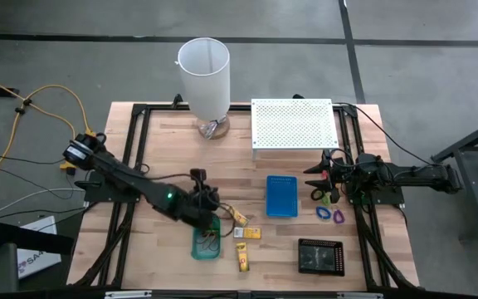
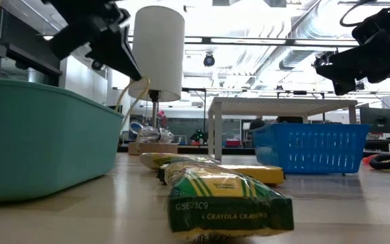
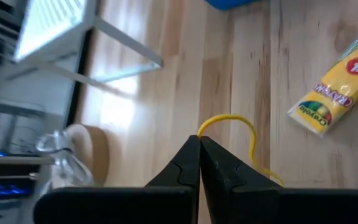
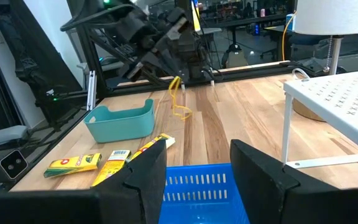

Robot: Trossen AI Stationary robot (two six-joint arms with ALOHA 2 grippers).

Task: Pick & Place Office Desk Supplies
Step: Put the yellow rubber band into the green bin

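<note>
We take the blue tray (image 1: 281, 196) at the middle of the wooden surface (image 1: 164, 149) as our landmark and read from left to right.

Well to the left of the blue tray, the left end effector (image 1: 208, 204) hangs above the far edge of the green tray (image 1: 206, 242). Its fingers are pressed together on a yellow rubber band (image 3: 246, 140); in the right wrist view the same loop dangles from the fingertips, clear of the surface and just beside the green tray. We can make out small items lying inside the green tray from above, but not what they are.

Between the green tray and the blue tray lie three yellow crayon packets: one (image 1: 237, 218) nearest the left end effector, one (image 1: 250, 233) close to the blue tray's near-left corner, and one (image 1: 242, 256) nearer the front edge of the surface.

Behind the blue tray and to its left stands the tall white cylinder (image 1: 205, 79); directly behind the tray sits the white perforated shelf (image 1: 294, 123).

To the right of the blue tray, the right end effector (image 1: 315, 176) hovers with its fingers spread and nothing between them. Just beside it on the surface lie a black loop (image 1: 317, 195), a green clip (image 1: 334, 198), a blue loop (image 1: 324, 213) and a purple clip (image 1: 338, 217). In front of the blue tray, to its right, sits the black tray (image 1: 319, 256).
</note>
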